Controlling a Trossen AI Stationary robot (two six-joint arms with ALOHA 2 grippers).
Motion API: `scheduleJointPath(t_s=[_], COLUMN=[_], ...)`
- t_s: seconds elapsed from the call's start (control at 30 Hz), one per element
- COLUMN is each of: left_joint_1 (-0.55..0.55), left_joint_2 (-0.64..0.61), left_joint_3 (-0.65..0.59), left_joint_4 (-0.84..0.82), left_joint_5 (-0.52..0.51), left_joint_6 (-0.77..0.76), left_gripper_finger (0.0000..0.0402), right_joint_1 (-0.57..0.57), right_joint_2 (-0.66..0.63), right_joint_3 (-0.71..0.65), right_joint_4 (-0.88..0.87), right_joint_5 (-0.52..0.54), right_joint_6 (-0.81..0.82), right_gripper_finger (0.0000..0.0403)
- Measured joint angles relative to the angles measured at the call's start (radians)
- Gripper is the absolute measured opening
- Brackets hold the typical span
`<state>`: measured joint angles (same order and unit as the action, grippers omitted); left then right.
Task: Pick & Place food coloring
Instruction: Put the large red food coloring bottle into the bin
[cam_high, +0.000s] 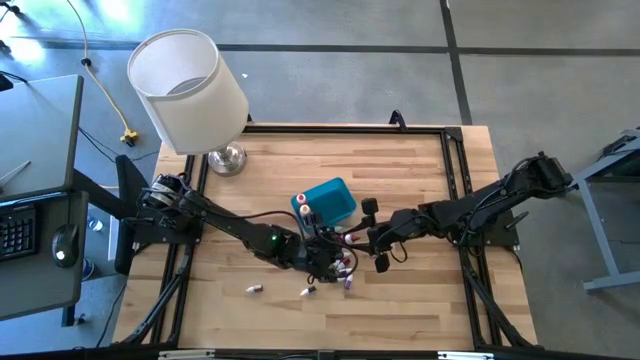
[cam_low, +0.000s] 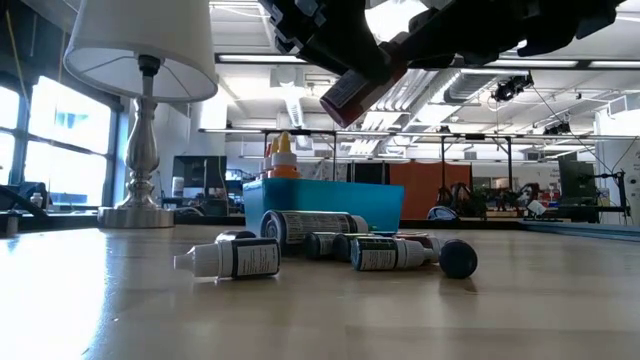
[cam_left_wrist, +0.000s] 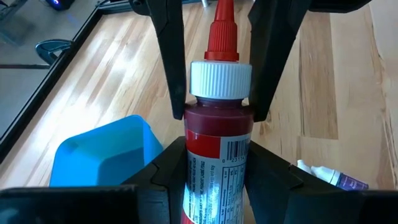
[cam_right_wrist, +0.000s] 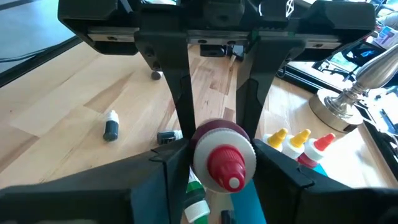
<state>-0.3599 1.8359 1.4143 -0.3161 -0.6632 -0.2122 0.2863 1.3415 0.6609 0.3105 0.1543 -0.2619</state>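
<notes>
- A white-shaded lamp (cam_high: 190, 90) stands at the surface's (cam_high: 420, 310) far left corner, well apart from the work.
- Loose food coloring bottles (cam_low: 330, 250) lie on their sides on the wooden surface, clustered just in front of the teal bin (cam_high: 330, 200); a few lie apart nearer the front edge (cam_high: 255, 289).
- The teal bin holds several upright bottles with yellow, orange and red tips (cam_right_wrist: 298, 144).
- The left claw (cam_left_wrist: 214, 162) grips a red bottle (cam_left_wrist: 217, 149) by its body, lifted above the surface beside the bin.
- The right claw (cam_right_wrist: 214, 158) meets it head-on, its fingers (cam_left_wrist: 168, 56) on either side of the white ribbed cap; whether they press it cannot be told.
- The red bottle's label shows a barcode and small print too fine to read.
</notes>
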Motion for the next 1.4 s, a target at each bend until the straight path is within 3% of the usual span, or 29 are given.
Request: scheduleJointPath(t_s=[0.17, 0.5, 0.77, 0.93, 1.13, 1.27, 1.4], left_joint_1=[0.0, 0.001, 0.001, 0.001, 0.0, 0.0, 0.0], left_joint_2=[0.0, 0.0, -0.041, -0.117, -0.23, -0.284, -0.32], left_joint_3=[0.0, 0.0, 0.001, 0.001, 0.001, 0.001, 0.001], left_joint_4=[0.0, -0.001, -0.008, -0.026, -0.037, -0.059, -0.109], left_joint_5=[0.002, -0.024, -0.126, -0.133, -0.157, -0.166, -0.159], left_joint_6=[0.002, 0.005, 0.006, 0.006, 0.015, 0.051, 0.051], left_gripper_finger=[0.0146, 0.0235, 0.0243, 0.0243, 0.0243, 0.0243, 0.0243], right_joint_1=[0.0, 0.002, -0.01, -0.032, -0.16, -0.235, -0.255], right_joint_2=[0.0, 0.002, -0.003, -0.004, 0.088, 0.222, 0.325], right_joint_3=[0.0, -0.003, 0.017, 0.155, 0.35, 0.423, 0.505], right_joint_4=[-0.003, -0.118, -0.148, -0.356, -0.602, -0.648, -0.648], right_joint_5=[0.0, 0.049, 0.151, 0.255, 0.122, -0.046, -0.057], right_joint_6=[0.027, 0.077, 0.047, 0.034, 0.102, 0.1, 0.059], right_gripper_finger=[0.0132, 0.0133, 0.0133, 0.0133, 0.0133, 0.0133, 0.0133])
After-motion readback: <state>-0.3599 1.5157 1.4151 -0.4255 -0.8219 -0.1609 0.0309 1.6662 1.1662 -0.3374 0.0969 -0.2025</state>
